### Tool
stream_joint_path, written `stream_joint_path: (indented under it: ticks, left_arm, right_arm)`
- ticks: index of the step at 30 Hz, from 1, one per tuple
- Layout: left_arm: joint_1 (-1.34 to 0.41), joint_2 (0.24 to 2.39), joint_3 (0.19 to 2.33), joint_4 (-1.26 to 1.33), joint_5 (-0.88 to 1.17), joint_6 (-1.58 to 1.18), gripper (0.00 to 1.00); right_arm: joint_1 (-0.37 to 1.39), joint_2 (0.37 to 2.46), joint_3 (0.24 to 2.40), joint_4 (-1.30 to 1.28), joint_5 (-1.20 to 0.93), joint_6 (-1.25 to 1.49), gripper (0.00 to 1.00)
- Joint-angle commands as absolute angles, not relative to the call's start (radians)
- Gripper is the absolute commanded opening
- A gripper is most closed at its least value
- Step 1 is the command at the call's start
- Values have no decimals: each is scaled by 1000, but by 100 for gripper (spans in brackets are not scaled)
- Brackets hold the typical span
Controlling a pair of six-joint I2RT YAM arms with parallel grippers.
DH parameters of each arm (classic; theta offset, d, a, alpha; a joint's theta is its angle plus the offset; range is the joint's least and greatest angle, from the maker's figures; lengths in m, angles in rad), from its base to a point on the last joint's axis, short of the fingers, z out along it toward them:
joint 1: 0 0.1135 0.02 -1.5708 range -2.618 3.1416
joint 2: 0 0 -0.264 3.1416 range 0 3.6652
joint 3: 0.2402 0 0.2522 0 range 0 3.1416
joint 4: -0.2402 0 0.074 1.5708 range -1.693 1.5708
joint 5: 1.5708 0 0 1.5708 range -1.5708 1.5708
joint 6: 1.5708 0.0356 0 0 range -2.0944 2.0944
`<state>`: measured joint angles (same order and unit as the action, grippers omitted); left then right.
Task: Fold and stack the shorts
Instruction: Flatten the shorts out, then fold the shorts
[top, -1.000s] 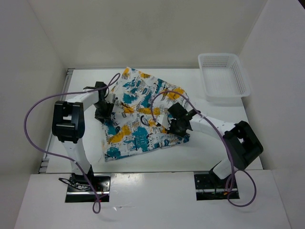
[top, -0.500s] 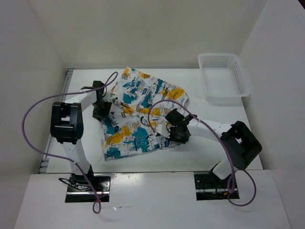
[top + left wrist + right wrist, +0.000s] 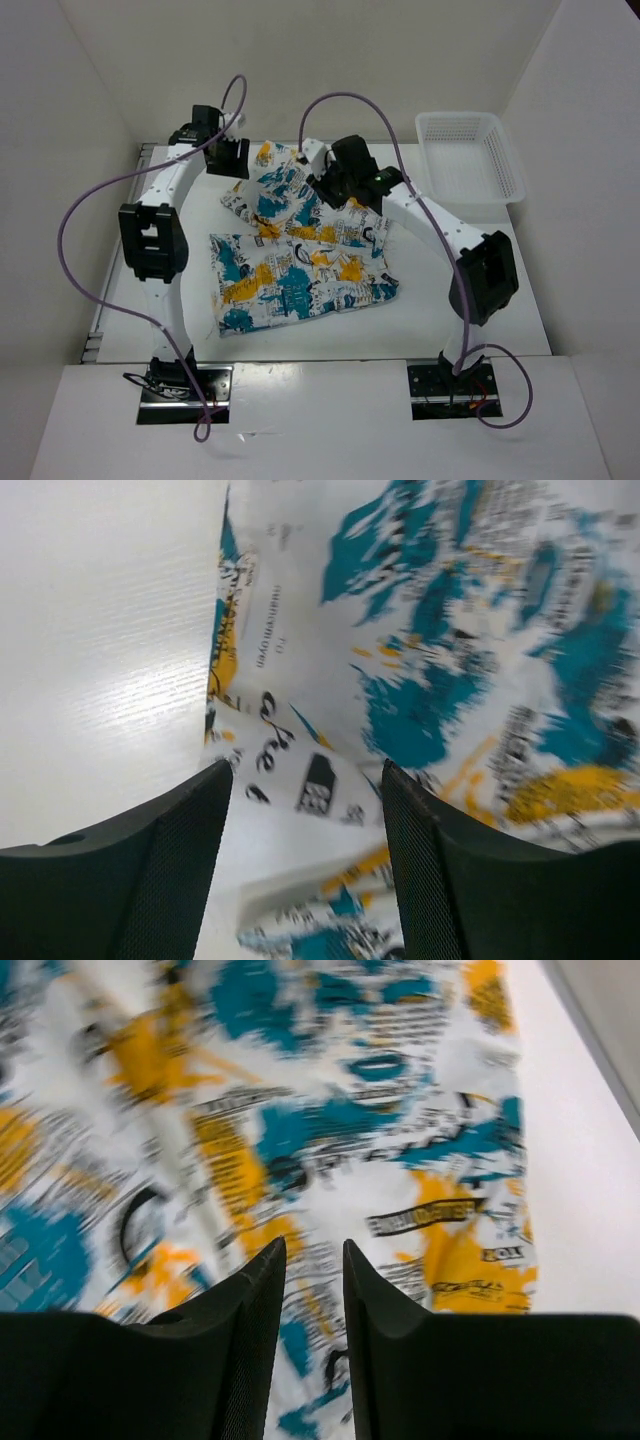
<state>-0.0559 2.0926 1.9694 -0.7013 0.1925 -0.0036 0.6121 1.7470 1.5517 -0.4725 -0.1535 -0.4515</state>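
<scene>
We are seeing both arms reaching to the far side, off the spots they were pressing a second ago. The left gripper point(image 3: 228, 158) is hanging spread and empty. The right gripper point(image 3: 325, 188) is parting narrowly and holding nothing. The shorts point(image 3: 300, 275) are now lying mid-table, one layer near and one far.

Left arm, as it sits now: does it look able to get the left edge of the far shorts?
Probably yes: the left gripper hangs open just over that edge of the far shorts, nothing between; the right gripper sits further right.
</scene>
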Motion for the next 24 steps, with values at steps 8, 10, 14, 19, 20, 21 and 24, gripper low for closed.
stream_joint_path:
  ticks: [8,10,14,19,20,21,24]
  left_arm:
    - [-60,2373,2102,-657,-37,0,71]
    - [-60,2373,2067,-657,-37,0,69]
    - [-60,2346,1944,-637,-75,0,44]
    - [-42,2243,1747,-594,-137,0,13]
    - [-32,2214,1723,-594,-147,0,12]
    - [-32,2200,1680,-594,-147,0,12]
    - [-32,2146,1629,-594,-158,0,14]
  right_arm:
    - [410,2028,1729,-319,55,-262,44]
    - [385,2051,1740,-310,64,-271,52]
    - [365,2091,1717,-290,100,-287,63]
    - [331,2131,1697,-268,121,-308,73]
    - [331,2146,1697,-268,130,-317,77]
    - [331,2155,1697,-268,130,-318,79]
    - [321,2193,1721,-259,141,-318,83]
